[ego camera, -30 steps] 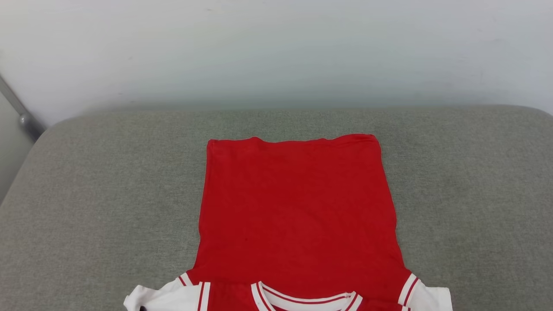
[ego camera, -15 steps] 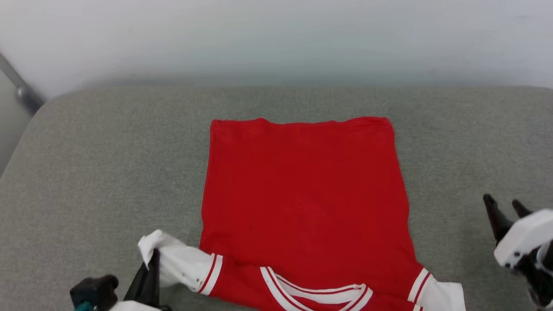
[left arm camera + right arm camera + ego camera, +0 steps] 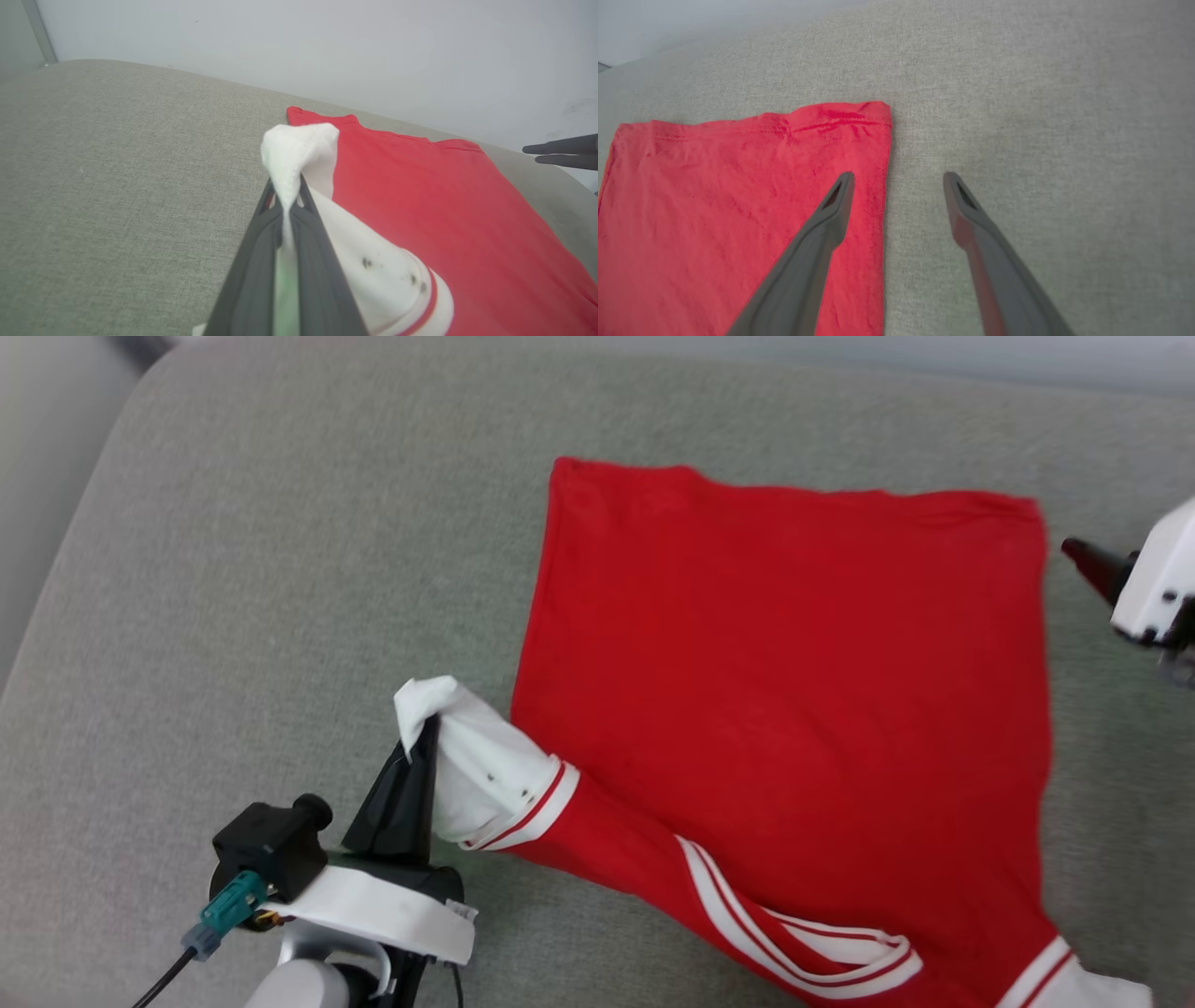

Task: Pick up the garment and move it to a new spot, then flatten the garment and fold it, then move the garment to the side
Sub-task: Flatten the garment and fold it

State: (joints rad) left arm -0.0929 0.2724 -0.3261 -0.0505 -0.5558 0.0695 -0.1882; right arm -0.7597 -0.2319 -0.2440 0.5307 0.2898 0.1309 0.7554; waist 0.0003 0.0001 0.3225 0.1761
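Red garment [image 3: 784, 691] stays pinched by the left end effector [image 3: 427, 733].

My left gripper [image 3: 422, 733], 7 o'clock in head view: black tapered fingers [image 3: 397, 803], white wrist shell [image 3: 373, 907], black camera block [image 3: 271, 845], teal plug [image 3: 227, 905] with black cable [image 3: 161, 982]. My right gripper [image 3: 1078, 553], 3 o'clock: white boxy shell [image 3: 1158, 574]; own wrist view shows dark grey fingers [image 3: 831, 219], slotted tips.

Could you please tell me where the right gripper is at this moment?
In the right wrist view the right gripper hangs open astride the garment's right edge near its hem corner, one finger over red cloth, the other over the grey cushion.
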